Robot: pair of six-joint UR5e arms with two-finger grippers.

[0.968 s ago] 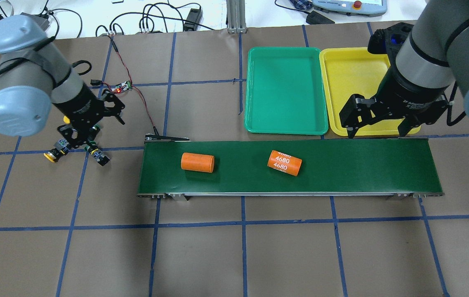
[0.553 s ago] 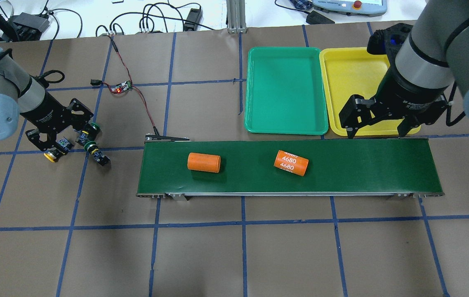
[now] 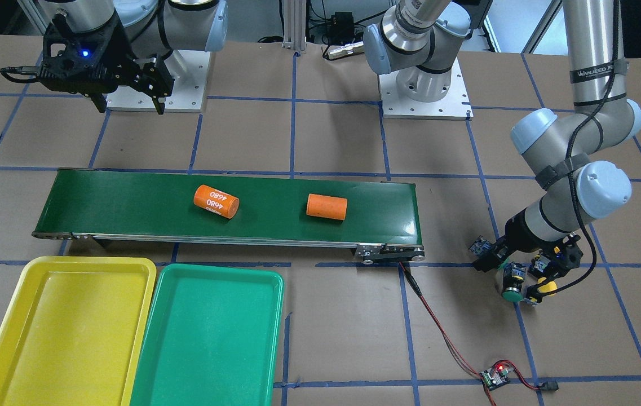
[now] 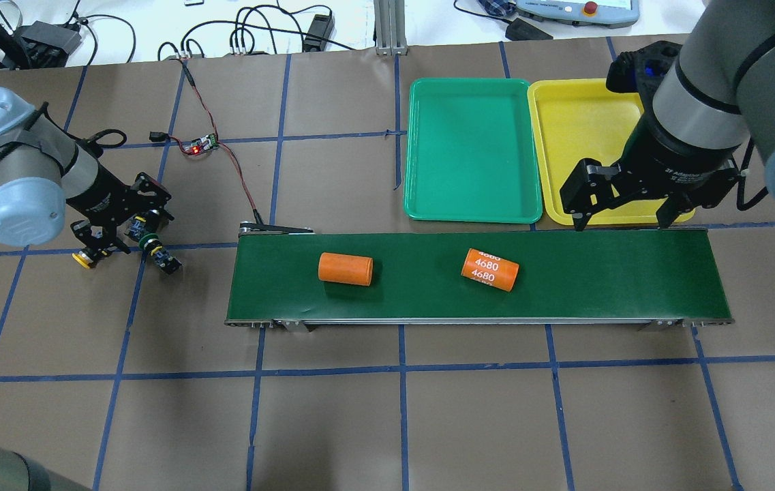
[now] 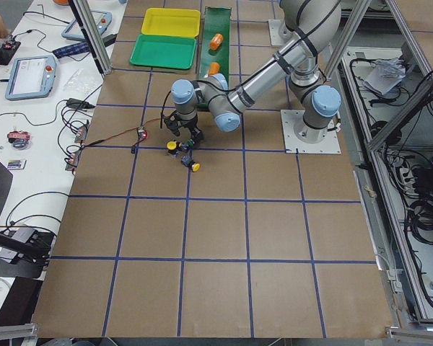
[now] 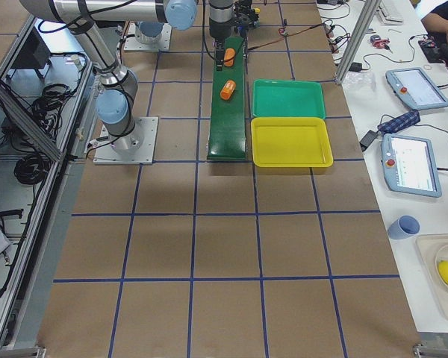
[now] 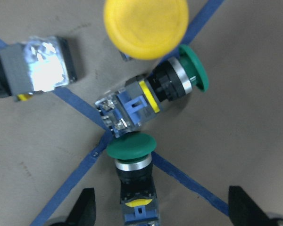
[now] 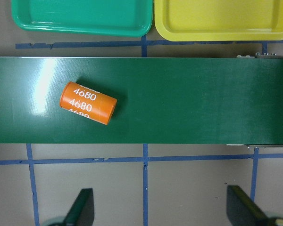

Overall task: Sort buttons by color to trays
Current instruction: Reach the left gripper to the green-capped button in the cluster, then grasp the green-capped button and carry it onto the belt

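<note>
Several buttons lie clustered on the brown table at the left. The left wrist view shows a yellow cap (image 7: 146,26), a green-capped button on its side (image 7: 179,82), another green-capped button (image 7: 132,150) and a grey-bodied one (image 7: 37,70). My left gripper (image 4: 118,228) hangs open just above this cluster, its fingertips (image 7: 85,209) apart and empty. My right gripper (image 4: 622,218) is open over the belt's far edge, next to the yellow tray (image 4: 578,136). The green tray (image 4: 472,150) sits beside it. Both trays hold nothing.
A long dark green conveyor belt (image 4: 598,273) carries two orange cylinders, one plain (image 4: 345,269) and one marked 4680 (image 4: 489,269). A red-black wire with a small circuit board (image 4: 200,144) runs from the belt's left end.
My left gripper swung left, then came back over the button cluster and sits lower. Both orange cylinders have drifted right along the belt. The right gripper has stayed put.
</note>
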